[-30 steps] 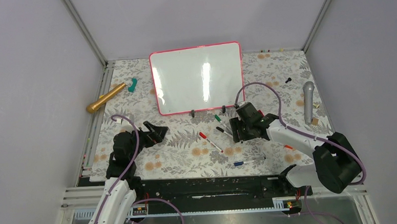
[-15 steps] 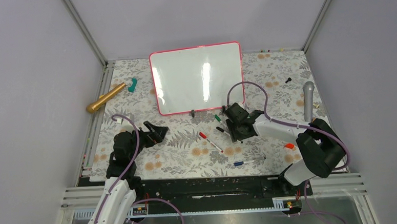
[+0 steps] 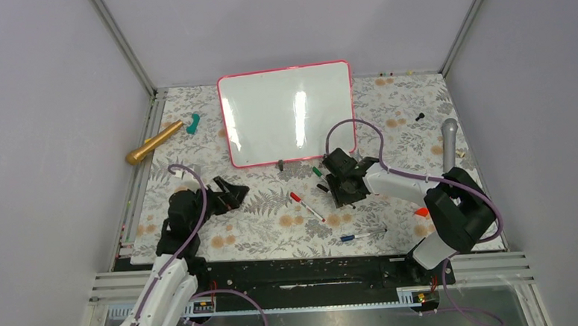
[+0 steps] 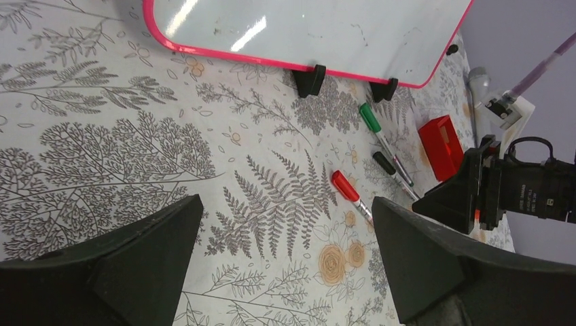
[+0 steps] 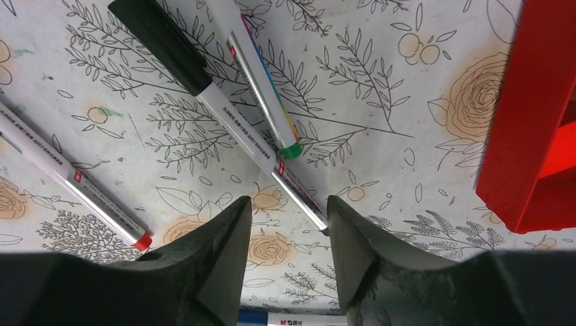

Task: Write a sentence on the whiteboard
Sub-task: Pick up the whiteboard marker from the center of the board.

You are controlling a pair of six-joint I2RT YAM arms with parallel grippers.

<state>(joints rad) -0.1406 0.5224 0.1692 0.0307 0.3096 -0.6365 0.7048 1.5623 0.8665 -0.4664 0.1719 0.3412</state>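
The whiteboard (image 3: pixel 287 112) lies at the back centre, pink-framed, with two black clips on its near edge. It is blank; no sentence shows. It also shows in the left wrist view (image 4: pixel 306 27). My right gripper (image 3: pixel 341 194) is open and empty, low over the cloth among the markers. In the right wrist view its jaws (image 5: pixel 289 204) stand just short of the tail of a black-capped marker (image 5: pixel 166 44), with a green marker (image 5: pixel 261 88) beside it. My left gripper (image 3: pixel 231 192) is open wide and empty; in the left wrist view (image 4: pixel 285 204) it points at the markers.
A red marker (image 3: pixel 305 206) and a blue marker (image 3: pixel 361 235) lie on the floral cloth. A red block (image 5: pixel 536 136) sits right of the right gripper. A gold microphone (image 3: pixel 153 142) and a teal piece (image 3: pixel 193 123) lie far left, and a grey microphone (image 3: pixel 449 147) far right.
My right gripper has barely shifted and is still over the black and green markers. The left gripper has barely shifted.
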